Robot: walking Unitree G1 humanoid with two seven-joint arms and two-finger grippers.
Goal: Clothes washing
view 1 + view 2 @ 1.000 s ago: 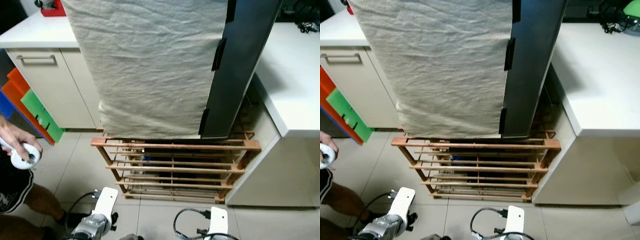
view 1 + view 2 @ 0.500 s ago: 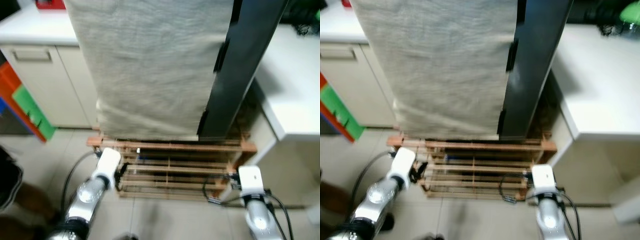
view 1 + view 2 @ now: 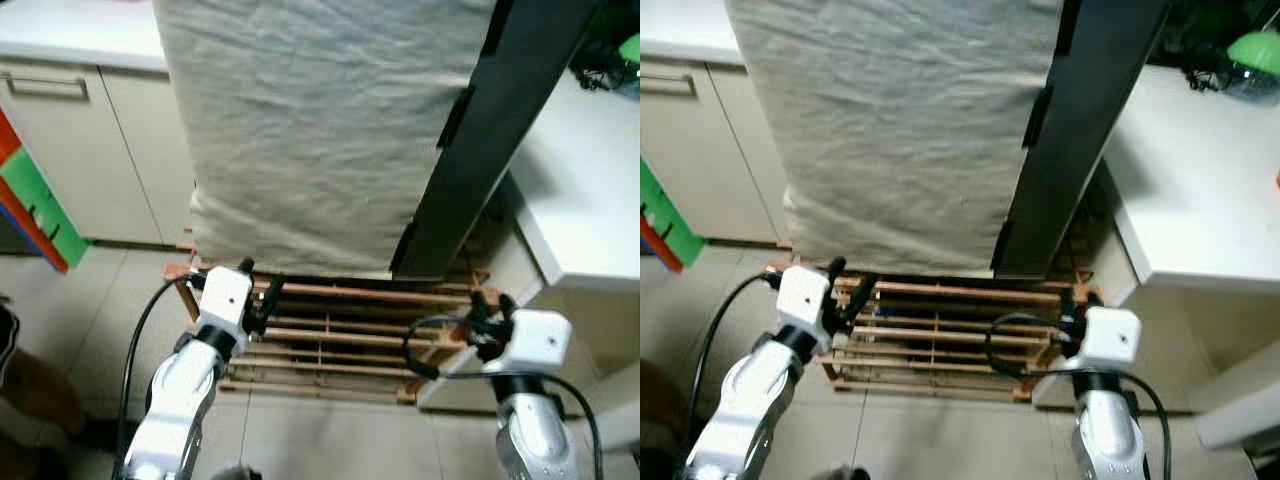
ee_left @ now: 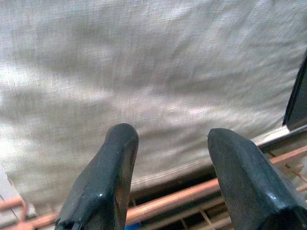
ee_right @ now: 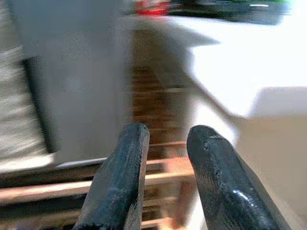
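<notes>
Both silver arms are raised forward; the left gripper [image 4: 170, 179] has its jaws parted wide, the right gripper [image 5: 165, 175] narrowly apart.

A large beige cloth [image 3: 315, 120], creased and linen-like in weave, hangs flat over the front of a tall dark appliance [image 3: 500, 130], probably the washing machine, though too little shows to be sure. The cloth covers most of the front, its lower hem ending just above a slatted wooden rack [image 3: 340, 335] standing on the floor beneath.
</notes>
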